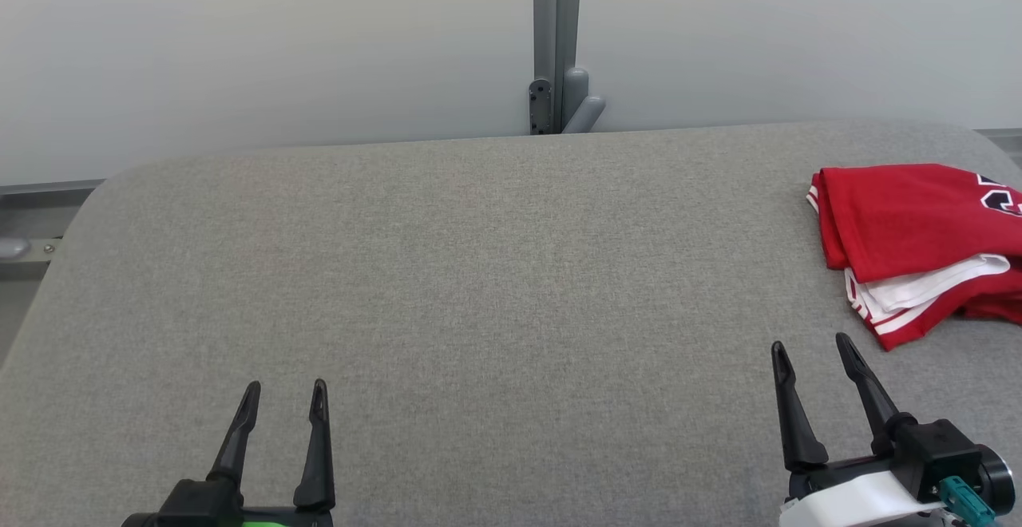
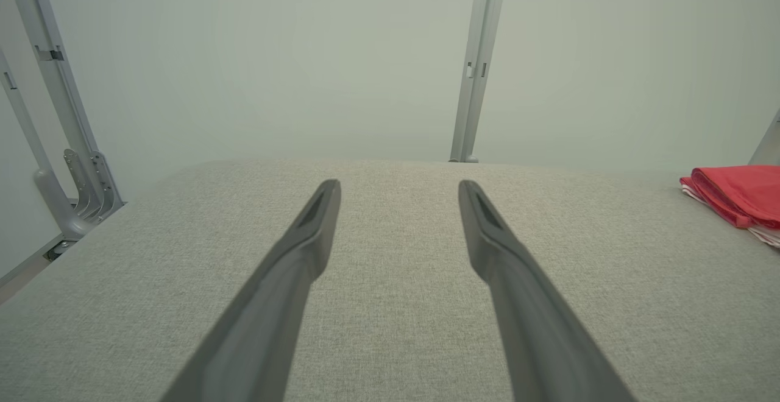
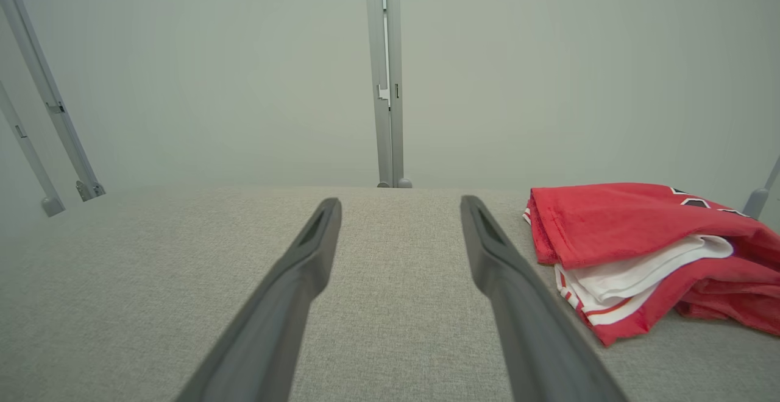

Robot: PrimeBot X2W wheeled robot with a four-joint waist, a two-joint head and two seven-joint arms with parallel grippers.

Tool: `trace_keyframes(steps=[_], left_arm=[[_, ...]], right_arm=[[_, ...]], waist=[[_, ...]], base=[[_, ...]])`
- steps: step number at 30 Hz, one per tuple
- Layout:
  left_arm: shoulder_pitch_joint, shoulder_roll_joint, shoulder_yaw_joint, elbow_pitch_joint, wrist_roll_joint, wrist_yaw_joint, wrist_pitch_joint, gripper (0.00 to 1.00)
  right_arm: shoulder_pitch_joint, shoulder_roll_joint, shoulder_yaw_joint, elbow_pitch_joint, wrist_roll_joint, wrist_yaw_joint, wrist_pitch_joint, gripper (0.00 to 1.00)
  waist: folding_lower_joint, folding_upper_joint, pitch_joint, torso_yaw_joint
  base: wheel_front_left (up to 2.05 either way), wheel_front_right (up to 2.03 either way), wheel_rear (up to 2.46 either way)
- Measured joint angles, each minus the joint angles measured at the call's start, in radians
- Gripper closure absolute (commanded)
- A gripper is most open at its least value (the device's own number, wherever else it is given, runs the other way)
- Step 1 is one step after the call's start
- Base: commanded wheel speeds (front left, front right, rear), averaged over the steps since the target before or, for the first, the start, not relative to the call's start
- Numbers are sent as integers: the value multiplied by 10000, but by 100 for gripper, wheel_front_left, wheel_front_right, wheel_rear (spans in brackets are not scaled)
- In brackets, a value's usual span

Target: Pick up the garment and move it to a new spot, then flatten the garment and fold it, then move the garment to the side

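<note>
The garment is a red jersey with white trim, folded into a loose stack at the right edge of the grey padded table. It also lies at the right of the right wrist view as the garment and at the far right of the left wrist view as the garment. My right gripper stands open near the table's front right, just short and left of the jersey, touching nothing. My left gripper is open at the front left, far from the jersey, with nothing between its fingers.
A pale wall runs behind the table, with a grey upright post and bracket at its middle. Slanted metal struts stand off the table's left end. The table's corners are rounded.
</note>
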Motion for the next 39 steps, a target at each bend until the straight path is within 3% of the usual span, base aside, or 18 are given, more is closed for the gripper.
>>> trace_keyframes(steps=[9, 10, 16, 39], left_arm=[[-12, -2, -119, 82, -84, -58, 0, 0], [-12, -2, -134, 98, -77, -56, 0, 100], [69, -12, -150, 591, -209, -56, 77, 100], [-26, -15, 865, 575, -4328, -138, 1030, 100]], right_arm=[[-1, -2, -46, 100, 192, 0, 0, 0], [-1, -2, -59, 102, 192, 0, 0, 100], [132, 61, 2, 552, 339, 0, 59, 100], [-1038, 42, 305, 1712, 4778, -2, 1066, 100]], waist=[[0, 0, 65, 8], [0, 0, 54, 20], [0, 0, 56, 24], [0, 0, 145, 3]], base=[[0, 0, 0], [0, 0, 0], [0, 0, 0], [0, 0, 0]])
